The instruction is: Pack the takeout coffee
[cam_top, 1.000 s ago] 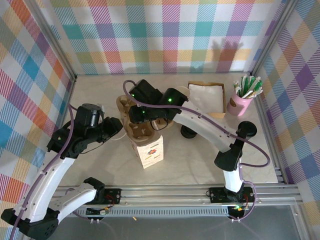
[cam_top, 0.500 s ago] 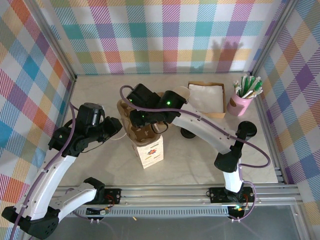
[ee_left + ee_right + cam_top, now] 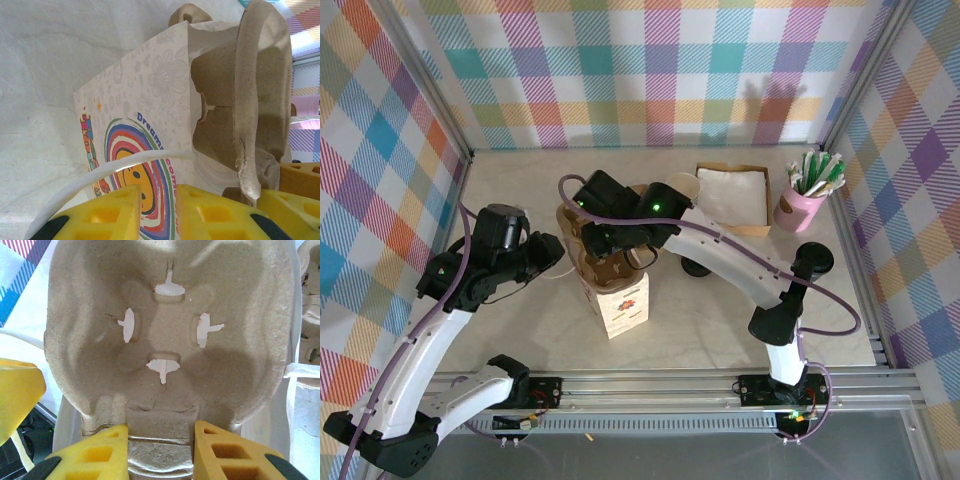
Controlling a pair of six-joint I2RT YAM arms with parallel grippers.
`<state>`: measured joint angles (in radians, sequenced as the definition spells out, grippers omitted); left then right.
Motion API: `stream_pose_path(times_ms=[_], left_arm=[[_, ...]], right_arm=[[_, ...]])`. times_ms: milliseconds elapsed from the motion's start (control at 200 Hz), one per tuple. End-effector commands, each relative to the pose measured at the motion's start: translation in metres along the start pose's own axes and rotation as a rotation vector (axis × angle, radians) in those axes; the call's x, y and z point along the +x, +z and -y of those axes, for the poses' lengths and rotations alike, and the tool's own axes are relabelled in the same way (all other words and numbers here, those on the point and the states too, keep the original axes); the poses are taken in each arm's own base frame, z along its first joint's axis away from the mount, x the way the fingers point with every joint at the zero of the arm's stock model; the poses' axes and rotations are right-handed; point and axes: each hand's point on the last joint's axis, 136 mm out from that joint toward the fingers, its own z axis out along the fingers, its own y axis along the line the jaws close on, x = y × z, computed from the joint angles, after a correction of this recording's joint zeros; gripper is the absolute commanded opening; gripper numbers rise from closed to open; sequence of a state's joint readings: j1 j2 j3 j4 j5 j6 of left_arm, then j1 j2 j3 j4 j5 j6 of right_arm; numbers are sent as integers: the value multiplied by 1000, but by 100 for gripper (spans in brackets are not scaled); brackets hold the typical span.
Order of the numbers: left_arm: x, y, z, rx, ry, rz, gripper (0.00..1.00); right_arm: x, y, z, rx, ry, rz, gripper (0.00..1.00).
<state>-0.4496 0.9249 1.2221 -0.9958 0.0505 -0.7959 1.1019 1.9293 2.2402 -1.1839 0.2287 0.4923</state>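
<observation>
R gripper (image 3: 160, 432) was clamped on brown moulded-pulp cup carrier (image 3: 165, 325) at mouth of white printed paper bag (image 3: 135, 125); L gripper (image 3: 157, 192) by bag, open/shut unclear.

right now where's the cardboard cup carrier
Top view, left of centre: the cup carrier stands in the mouth of the paper bag, held by the right gripper.
</observation>
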Motion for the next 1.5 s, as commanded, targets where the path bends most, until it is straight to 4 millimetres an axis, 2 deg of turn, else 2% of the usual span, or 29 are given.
stream_pose_path(times_ms=[0, 725, 1070, 1495], left_arm=[[-1, -7, 3, 3, 24, 5, 25], [-4, -7, 1, -9, 32, 13, 26], [-6, -8, -2, -30, 36, 27, 26], [-8, -3, 2, -27, 27, 27, 26]], right_arm=[[-2, -4, -1, 15, -28, 10, 30], [14, 21, 7, 73, -67, -73, 30], [15, 15, 5, 63, -78, -71, 30], [29, 28, 12, 99, -96, -121, 30]])
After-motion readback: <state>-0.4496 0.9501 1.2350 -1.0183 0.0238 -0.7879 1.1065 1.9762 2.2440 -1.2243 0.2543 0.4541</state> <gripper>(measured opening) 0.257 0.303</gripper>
